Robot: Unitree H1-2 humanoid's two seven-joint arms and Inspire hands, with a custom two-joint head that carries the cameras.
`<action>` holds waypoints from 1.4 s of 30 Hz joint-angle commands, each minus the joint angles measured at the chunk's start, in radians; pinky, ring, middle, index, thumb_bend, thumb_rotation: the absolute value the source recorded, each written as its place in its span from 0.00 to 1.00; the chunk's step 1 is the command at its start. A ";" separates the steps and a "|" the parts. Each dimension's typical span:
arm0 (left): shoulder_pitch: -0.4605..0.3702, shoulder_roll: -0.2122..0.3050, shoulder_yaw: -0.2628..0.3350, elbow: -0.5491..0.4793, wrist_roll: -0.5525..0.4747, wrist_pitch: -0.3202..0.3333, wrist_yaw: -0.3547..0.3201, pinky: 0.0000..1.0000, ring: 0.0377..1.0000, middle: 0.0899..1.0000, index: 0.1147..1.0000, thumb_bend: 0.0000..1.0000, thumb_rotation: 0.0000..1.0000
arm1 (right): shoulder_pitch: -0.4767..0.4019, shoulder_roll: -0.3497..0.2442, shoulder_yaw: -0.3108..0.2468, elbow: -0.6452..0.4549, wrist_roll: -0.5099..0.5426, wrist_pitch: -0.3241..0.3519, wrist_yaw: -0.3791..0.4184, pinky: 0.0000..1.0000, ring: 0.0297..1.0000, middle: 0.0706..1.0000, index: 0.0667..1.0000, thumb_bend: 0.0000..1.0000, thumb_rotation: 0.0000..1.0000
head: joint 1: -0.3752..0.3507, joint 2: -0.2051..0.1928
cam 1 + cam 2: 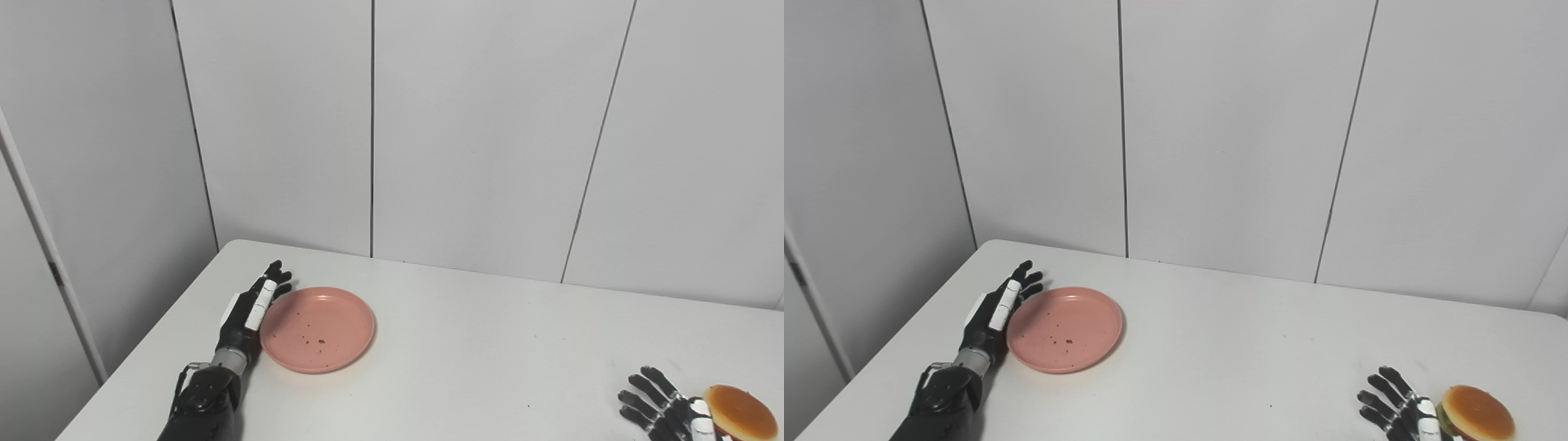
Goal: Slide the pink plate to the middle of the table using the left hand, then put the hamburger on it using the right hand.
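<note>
The pink plate [318,329] lies flat on the left part of the white table [465,343], with a few dark crumbs in it. My left hand [252,306] stands on edge against the plate's left rim, fingers straight and apart, holding nothing. The hamburger [740,412], with an orange-brown bun, sits at the table's front right corner. My right hand [663,407] rests just left of the hamburger, fingers spread open; whether it touches the bun is unclear. Its palm is cut off by the picture's bottom edge.
Grey wall panels [478,135] rise right behind the table's far edge. The table's left edge runs close beside my left arm [205,401]. A broad stretch of bare tabletop lies between the plate and the hamburger.
</note>
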 commanded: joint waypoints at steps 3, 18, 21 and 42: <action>-0.018 -0.019 -0.021 -0.055 0.013 0.016 -0.017 0.87 0.90 0.89 0.92 0.93 0.88 | 0.054 0.030 0.015 0.027 0.005 0.009 0.000 0.77 0.77 0.82 0.82 0.79 1.00 | -0.005 0.003; 0.005 -0.065 -0.062 -0.134 0.038 0.067 -0.009 0.85 0.88 0.88 0.90 0.95 0.87 | 0.062 0.047 0.028 -0.009 -0.008 0.027 -0.018 0.76 0.77 0.82 0.82 0.79 1.00 | -0.046 0.024; 0.011 -0.075 -0.069 -0.152 0.041 0.084 -0.011 0.87 0.89 0.87 0.90 0.95 0.88 | 0.065 0.054 0.033 -0.023 -0.012 0.034 -0.028 0.76 0.76 0.82 0.82 0.78 1.00 | -0.068 0.036; 0.068 -0.144 -0.088 -0.330 0.001 0.206 -0.069 0.86 0.89 0.89 0.91 0.91 0.88 | 0.076 0.112 0.089 -0.119 -0.099 0.097 -0.101 0.77 0.76 0.82 0.83 0.78 1.00 | -0.234 0.099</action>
